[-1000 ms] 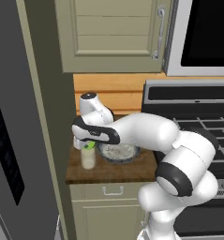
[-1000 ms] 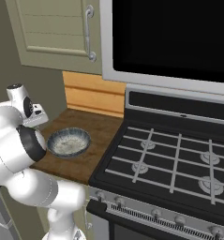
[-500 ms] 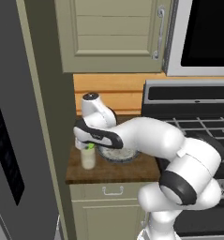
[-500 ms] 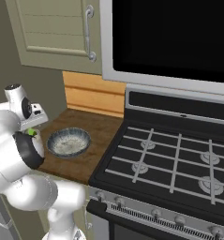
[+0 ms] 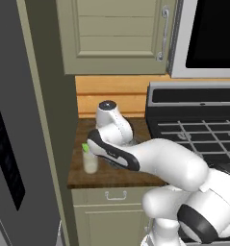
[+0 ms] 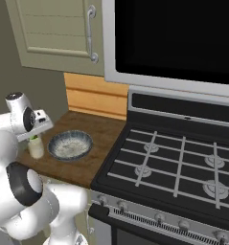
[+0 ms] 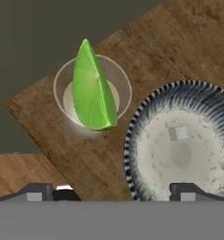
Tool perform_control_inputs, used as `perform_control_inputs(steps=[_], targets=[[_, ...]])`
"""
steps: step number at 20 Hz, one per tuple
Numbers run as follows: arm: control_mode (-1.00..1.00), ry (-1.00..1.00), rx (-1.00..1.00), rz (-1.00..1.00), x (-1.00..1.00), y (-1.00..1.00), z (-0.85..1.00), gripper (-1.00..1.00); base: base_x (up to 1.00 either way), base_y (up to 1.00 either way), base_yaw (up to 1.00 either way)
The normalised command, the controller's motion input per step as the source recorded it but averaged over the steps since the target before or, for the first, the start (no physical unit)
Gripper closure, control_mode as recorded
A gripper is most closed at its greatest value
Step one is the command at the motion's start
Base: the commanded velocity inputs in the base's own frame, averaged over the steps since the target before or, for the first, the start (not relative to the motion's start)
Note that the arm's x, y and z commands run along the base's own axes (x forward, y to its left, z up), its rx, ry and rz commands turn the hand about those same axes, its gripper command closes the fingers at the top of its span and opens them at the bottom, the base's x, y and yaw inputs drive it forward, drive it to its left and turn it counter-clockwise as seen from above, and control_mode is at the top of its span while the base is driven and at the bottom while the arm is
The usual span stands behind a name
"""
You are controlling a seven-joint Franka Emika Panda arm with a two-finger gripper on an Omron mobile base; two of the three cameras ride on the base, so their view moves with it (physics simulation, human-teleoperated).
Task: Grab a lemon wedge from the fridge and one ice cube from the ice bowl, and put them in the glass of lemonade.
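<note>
Pincer [image 7: 112, 191] agape — lemon wedge [image 7: 92, 89] seemingly in glass [image 7: 92, 93].

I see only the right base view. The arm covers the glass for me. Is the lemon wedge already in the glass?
Observer: Yes. In the hand view the lemon wedge stands in the glass of lemonade, its tip above the rim.
Operator: And the gripper, does it hold something?
Observer: No. In the hand view the gripper is open, with nothing between its tips.
Operator: Is there ice in the ice bowl?
Observer: Yes, one small whitish cube lies inside the ice bowl, beside the glass.
</note>
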Motion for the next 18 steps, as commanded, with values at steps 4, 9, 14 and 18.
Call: perform_control_inputs(steps=[4, 9, 14, 18], targets=[[-1.00, -0.04, 0.08, 0.00, -0.32, -0.68, 0.05, -1.00, 0.00, 0.00, 0.00], [-1.00, 0.04, 0.00, -0.03, -0.20, -0.73, 0.77, -1.00, 0.00, 0.00, 0.00], [-1.00, 0.17, 0.00, -0.19, -0.15, -0.67, 0.93, -1.00, 0.00, 0.00, 0.00], [-1.00, 0.02, 0.11, -0.12, -0.39, -0.67, 0.09, -1.00, 0.00, 0.00, 0.00]])
